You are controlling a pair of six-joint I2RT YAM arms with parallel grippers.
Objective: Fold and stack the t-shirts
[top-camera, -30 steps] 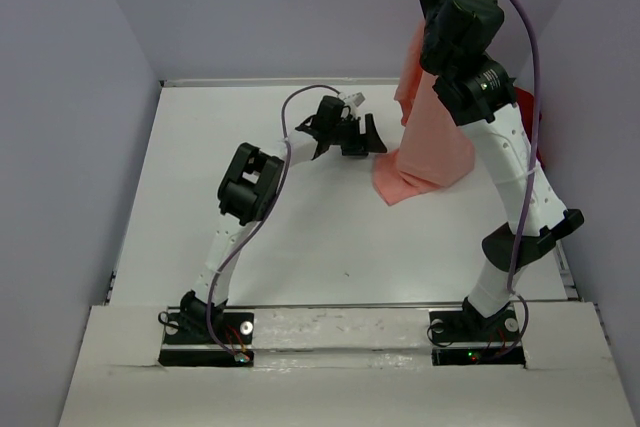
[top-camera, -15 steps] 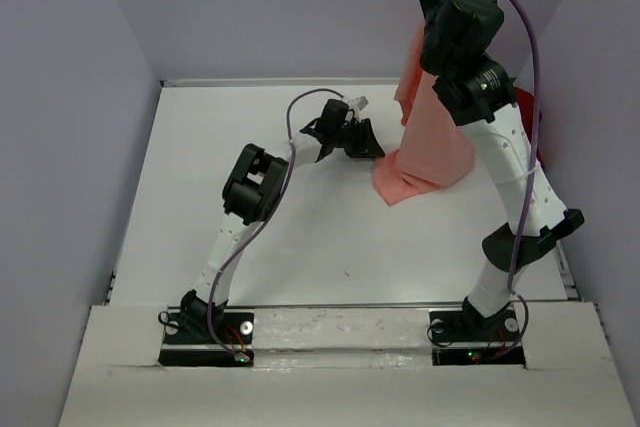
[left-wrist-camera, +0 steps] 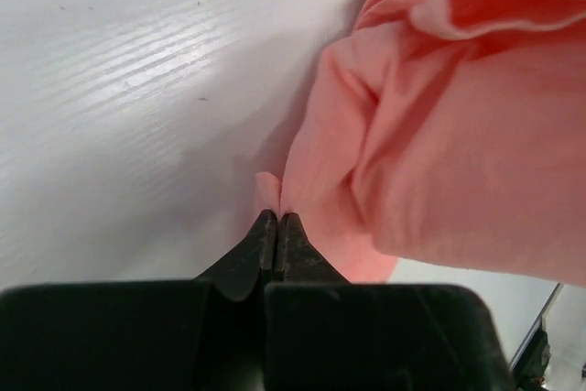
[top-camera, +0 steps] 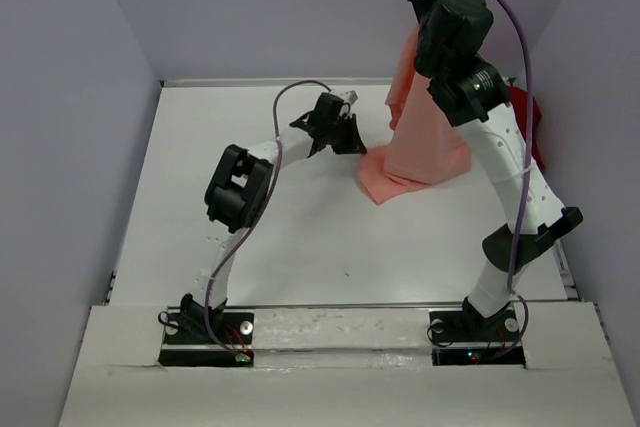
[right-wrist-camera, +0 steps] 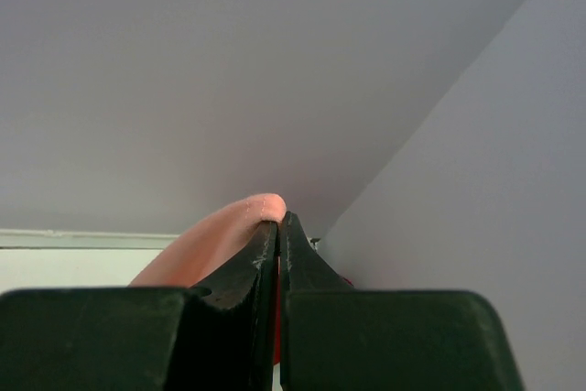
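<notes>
**Two-Point Hold on Hanging Shirt**

The left gripper is closed on a thin pinch of the lower edge of the salmon-pink soft cloth t-shirt. The shirt hangs creased from the right gripper, which is clamped on its top. Its lower end rests on the smooth white table.

Risk: the shallow left pinch may slip if the limp fabric is pulled taut.

A dark red t-shirt lies far right.

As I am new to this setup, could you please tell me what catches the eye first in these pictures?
The salmon-pink t-shirt stands out, hanging high at the far right from the shut right gripper, its lower end pooled on the white table. The left gripper pinches its lower edge near the table's middle. A dark red t-shirt peeks out behind the right arm.
</notes>
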